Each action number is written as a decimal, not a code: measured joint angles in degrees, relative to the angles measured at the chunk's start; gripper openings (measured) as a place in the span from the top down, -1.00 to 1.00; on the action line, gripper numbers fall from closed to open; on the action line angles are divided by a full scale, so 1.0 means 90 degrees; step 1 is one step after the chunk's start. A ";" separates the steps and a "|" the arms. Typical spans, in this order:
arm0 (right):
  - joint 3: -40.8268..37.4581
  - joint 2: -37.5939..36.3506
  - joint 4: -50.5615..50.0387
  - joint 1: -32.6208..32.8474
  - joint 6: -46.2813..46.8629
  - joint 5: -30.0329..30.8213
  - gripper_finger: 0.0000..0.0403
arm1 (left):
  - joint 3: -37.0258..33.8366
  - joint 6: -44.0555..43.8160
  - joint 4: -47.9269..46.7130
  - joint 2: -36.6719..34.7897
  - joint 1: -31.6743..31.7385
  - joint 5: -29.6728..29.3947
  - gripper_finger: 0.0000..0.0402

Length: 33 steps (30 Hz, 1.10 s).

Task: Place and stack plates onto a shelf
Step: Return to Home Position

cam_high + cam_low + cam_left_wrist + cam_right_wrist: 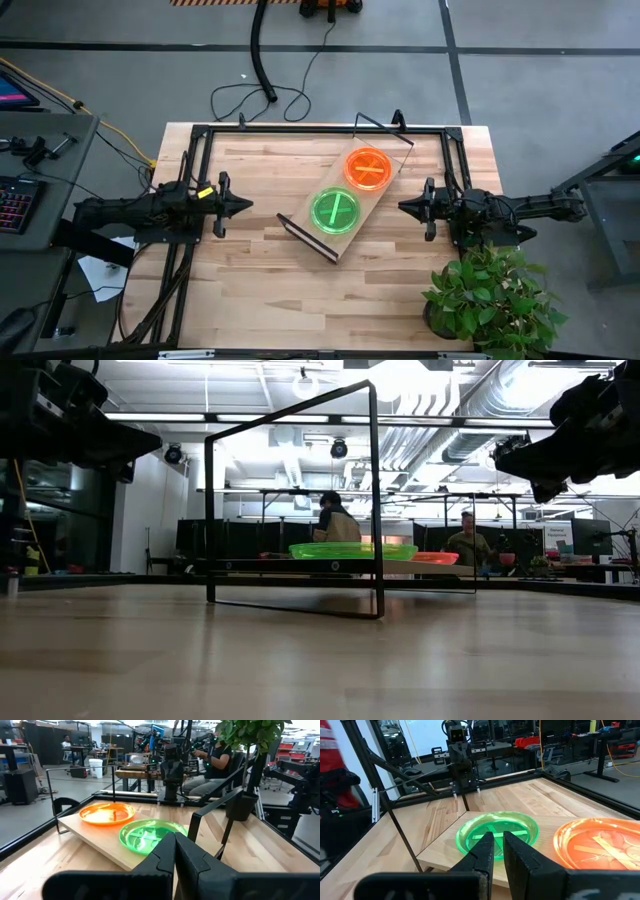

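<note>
The shelf (345, 243), a plywood board on a thin black wire frame, stands slantwise at the table's middle. A neon green plate (335, 210) rests on its near half and a neon orange plate (368, 168) on its far half. Whether either is a stack, I cannot tell. The low view shows the green plate (352, 550) and the orange plate (435, 557) raised on the board. My left gripper (246, 206) hovers left of the shelf, shut and pointing at it. My right gripper (404, 206) hovers right of it, shut, with its fingers aimed at the green plate (497, 832).
A potted plant (490, 295) stands at the table's near right corner, close under the right arm. A black frame (300, 128) runs along the table's far and side edges. People sit at desks in the room behind (335, 520). Bare wood lies near the shelf (260, 290).
</note>
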 joint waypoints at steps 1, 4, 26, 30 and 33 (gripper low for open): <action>0.0000 0.0000 0.0000 0.0000 0.0000 0.0000 0.86 | 0.0000 0.0000 -0.0002 0.0000 0.0000 0.0000 1.00; -0.0001 0.0000 0.0000 0.0000 0.0000 0.0000 0.86 | 0.0000 0.0000 0.0001 0.0000 -0.0001 0.0000 1.00; -0.0001 0.0000 0.0000 0.0000 0.0000 0.0002 0.86 | 0.0000 0.0002 0.0001 0.0002 -0.0001 0.0000 1.00; 0.0000 0.0000 0.0000 0.0000 0.0000 0.0002 0.86 | 0.0000 0.0002 0.0003 0.0002 -0.0001 0.0000 1.00; -0.0001 0.0000 0.0000 0.0000 0.0000 0.0002 0.86 | 0.0000 0.0002 0.0003 0.0002 -0.0001 0.0000 1.00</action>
